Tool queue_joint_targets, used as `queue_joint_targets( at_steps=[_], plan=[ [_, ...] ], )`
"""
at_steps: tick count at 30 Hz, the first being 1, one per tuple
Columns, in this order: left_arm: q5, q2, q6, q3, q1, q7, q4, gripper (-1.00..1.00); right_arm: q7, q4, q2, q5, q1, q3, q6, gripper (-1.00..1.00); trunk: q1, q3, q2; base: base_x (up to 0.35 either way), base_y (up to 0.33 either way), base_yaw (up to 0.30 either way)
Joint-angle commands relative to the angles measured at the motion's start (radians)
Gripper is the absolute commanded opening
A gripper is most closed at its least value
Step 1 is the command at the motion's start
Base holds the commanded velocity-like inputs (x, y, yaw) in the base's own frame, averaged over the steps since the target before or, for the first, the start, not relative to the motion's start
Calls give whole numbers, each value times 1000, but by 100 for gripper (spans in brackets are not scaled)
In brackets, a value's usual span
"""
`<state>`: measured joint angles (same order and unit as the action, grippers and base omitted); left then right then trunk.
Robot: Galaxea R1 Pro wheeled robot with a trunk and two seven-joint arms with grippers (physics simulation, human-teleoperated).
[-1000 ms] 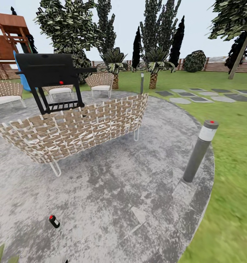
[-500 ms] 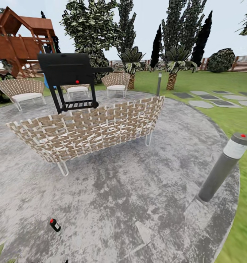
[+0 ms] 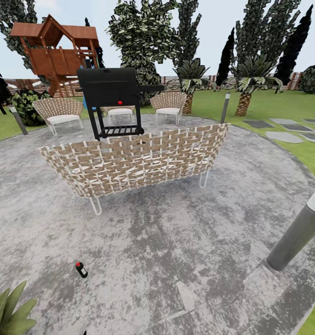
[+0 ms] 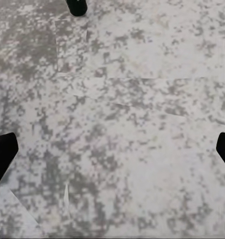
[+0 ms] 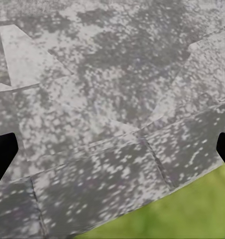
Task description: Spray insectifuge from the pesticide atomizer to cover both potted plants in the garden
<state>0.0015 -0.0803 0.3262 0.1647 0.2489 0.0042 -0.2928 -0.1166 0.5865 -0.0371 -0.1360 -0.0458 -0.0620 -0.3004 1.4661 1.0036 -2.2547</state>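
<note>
Pesticide atomizer [image 3: 81, 269] stands on patio [image 3: 176, 242], ahead-left, long axis upright; nearer left pincer [image 4: 112, 149], fingers spread, empty; right pincer [image 5: 112, 149] likewise

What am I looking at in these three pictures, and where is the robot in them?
The robot is behind the cameras. The big picture comes from a camera on its head, looking over a simulated garden: a round grey patio, a woven wicker sofa, a black barbecue grill, wicker chairs and a grey post lamp. A small dark bottle with a red dot, the pesticide atomizer, stands on the paving. The green leaves in the corner belong to a potted plant.

The other two pictures come from cameras on its wrists, pointing down at the paving. The black shapes at each picture's edges are the fingertips of the left gripper and right gripper. Both pairs of jaws stand wide apart and hold nothing.
</note>
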Motion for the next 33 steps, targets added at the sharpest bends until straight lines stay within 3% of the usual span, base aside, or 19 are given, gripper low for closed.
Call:
queue_joint_targets(
  at_steps=[1,33],
  plan=[
    [0,0,3,1,1,0,1,100,-5,-1,0,-11,0,-1,-2,100,0,1,0,-22,-28,279],
    [2,1,4,1,1,0,1,100,-5,-1,0,-11,0,-1,-2,100,0,1,0,-1,-2,279]
  ],
)
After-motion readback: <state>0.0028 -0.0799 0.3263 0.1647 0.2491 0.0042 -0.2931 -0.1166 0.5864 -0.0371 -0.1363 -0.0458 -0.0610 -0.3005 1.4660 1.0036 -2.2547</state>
